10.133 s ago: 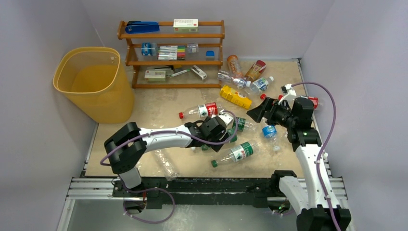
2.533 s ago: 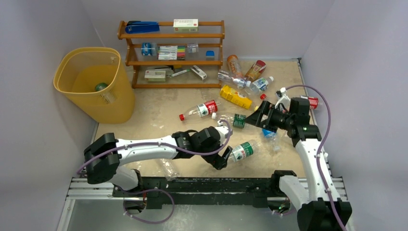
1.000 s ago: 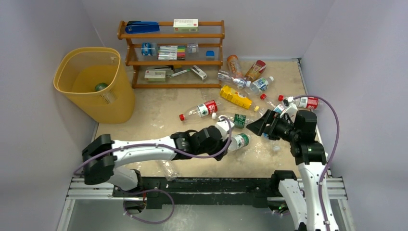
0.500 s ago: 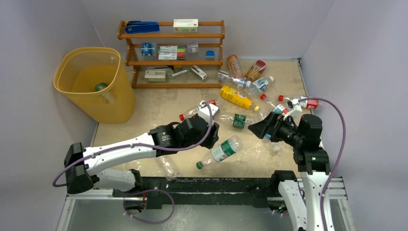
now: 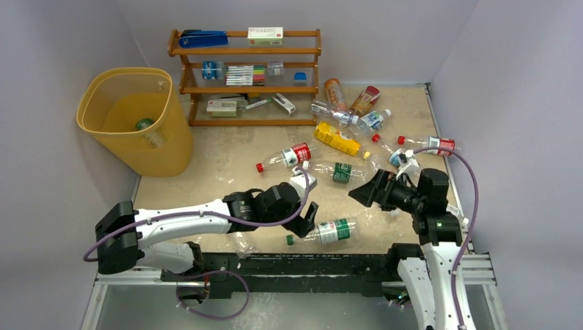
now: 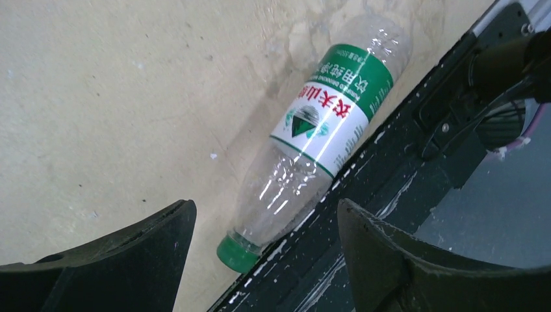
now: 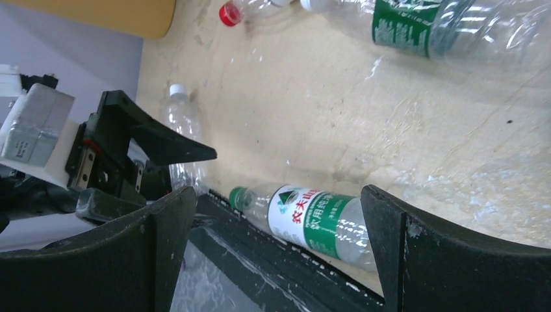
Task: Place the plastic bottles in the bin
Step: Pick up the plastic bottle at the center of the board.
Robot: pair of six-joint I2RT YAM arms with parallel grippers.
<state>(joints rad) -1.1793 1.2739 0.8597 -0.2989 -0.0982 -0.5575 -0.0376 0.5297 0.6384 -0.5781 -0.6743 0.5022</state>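
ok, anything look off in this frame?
Yes: the green-label bottle lies loose on its side at the very near edge of the table, along the black rail, far from the bin. The left gripper hangs open by it, holding nothing. It may be awkward to grasp there.

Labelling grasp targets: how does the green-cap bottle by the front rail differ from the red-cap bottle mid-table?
Colour: the green-cap bottle has a green label and cap; the red-cap bottle has red ones.
Place: the green-cap bottle lies at the near edge along the black rail; the red-cap bottle lies mid-table, farther back.
Shared: both clear, on their sides, caps pointing left in the top view.
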